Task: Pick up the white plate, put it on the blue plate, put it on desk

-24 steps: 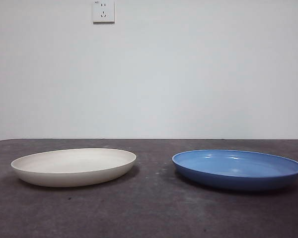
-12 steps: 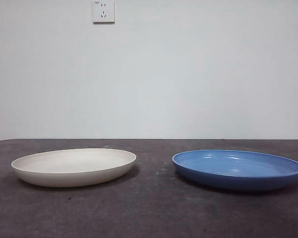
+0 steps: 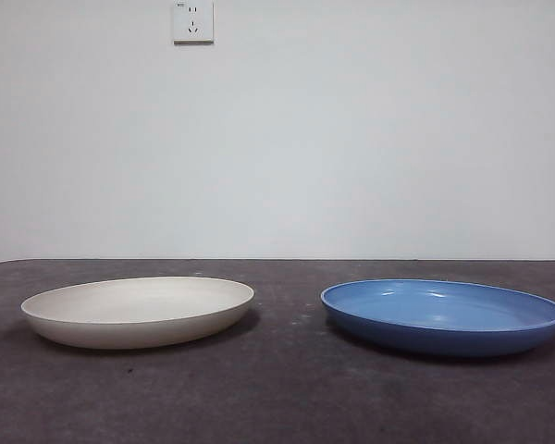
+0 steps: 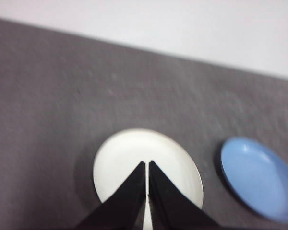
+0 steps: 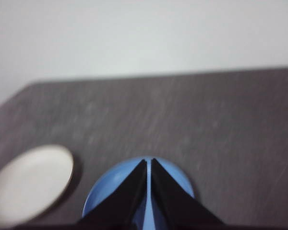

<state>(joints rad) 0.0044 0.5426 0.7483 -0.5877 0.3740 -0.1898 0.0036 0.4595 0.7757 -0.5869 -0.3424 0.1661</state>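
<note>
Front view: two shallow round plates sit apart on a dark grey-brown mottled desk [image 3: 287,398] against a plain white wall [image 3: 351,139]. The white plate [image 3: 137,312] rests toward the desk's left edge, the blue plate [image 3: 442,316] toward its right edge, with bare desk between them. A white power socket [image 3: 192,20] is mounted high on the wall, above the white plate. No arm or gripper shows here.

Left wrist view: this camera looks down from above, which the front view cannot. The left gripper [image 4: 147,165] has its two black jaws pressed together, only a thin slit between them, holding nothing. It is held up in front of the white plate [image 4: 129,158], with the blue plate [image 4: 257,177] off to one side. The picture is slightly blurred.

Right wrist view: the right gripper [image 5: 148,163] likewise has its jaws pressed together and empty, held up in front of the blue plate [image 5: 108,191]. The white plate [image 5: 31,184] lies beside it, and a corner of the desk [image 5: 206,115] shows. This picture is blurred too.

Compared with the earlier front pictures, both plates lie exactly where they were.
</note>
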